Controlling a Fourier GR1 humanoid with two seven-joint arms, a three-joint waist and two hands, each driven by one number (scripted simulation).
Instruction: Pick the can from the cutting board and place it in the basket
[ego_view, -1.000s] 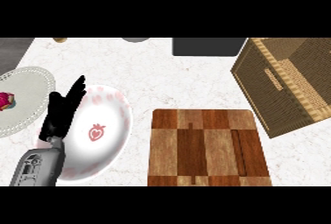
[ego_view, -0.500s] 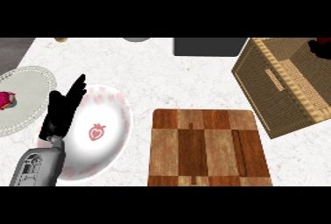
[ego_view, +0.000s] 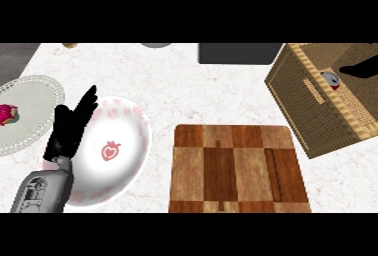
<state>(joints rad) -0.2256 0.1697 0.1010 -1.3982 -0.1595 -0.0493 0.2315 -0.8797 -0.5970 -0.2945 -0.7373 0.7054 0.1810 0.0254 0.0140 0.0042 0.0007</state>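
The can, grey with a red patch, lies inside the woven basket at the right, only partly visible below the rim. My right hand comes in from the right edge above the basket, its dark fingers stretched toward the can and apart from it. The wooden cutting board in the lower middle has nothing on it. My left hand rests open at the left, fingers up, over the edge of a white plate.
A white plate with a strawberry mark lies left of the board. A pale round mat with a pink object sits at the far left. A dark box stands at the back.
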